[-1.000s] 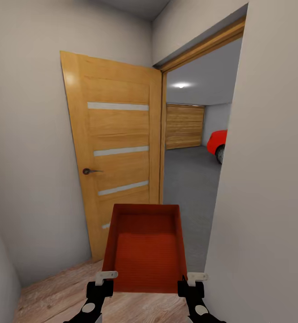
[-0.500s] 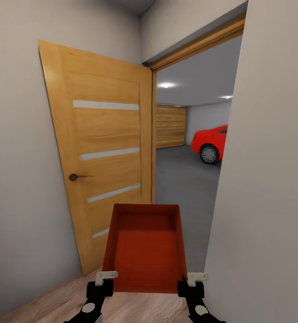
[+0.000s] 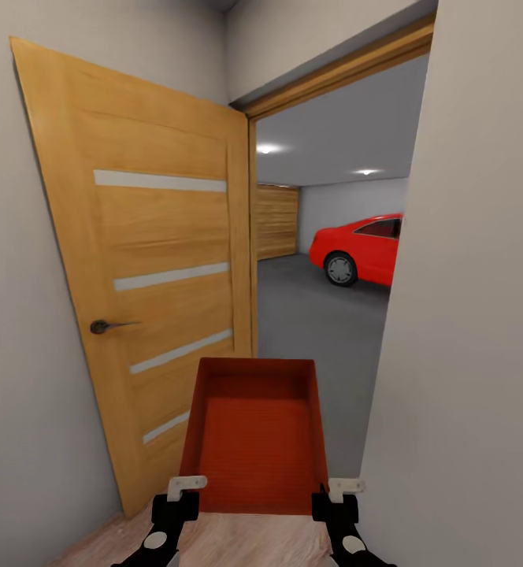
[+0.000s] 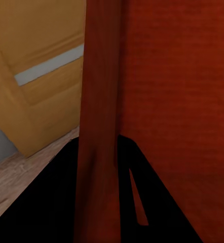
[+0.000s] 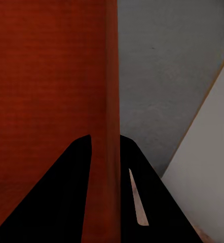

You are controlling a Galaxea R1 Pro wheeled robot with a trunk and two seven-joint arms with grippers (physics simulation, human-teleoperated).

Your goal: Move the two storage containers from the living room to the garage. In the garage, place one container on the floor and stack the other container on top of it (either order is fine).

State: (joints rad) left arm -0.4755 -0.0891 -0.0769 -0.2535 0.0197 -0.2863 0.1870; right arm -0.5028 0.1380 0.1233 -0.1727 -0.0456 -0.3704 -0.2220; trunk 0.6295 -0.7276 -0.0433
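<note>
An orange-red storage container is carried lengthwise ahead, its long axis toward the garage doorway beyond. Left gripper and right gripper jaws clamp its side walls equally near.

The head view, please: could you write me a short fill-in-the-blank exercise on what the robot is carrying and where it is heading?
1. The container is held by ____ grippers, the left gripper and right gripper, one on each side wall.
2. Through the doorway stands a red ____.
3. The door with frosted strips stands ____.
4. The container holds ____.

Missing words: both; car; open; nothing
</note>
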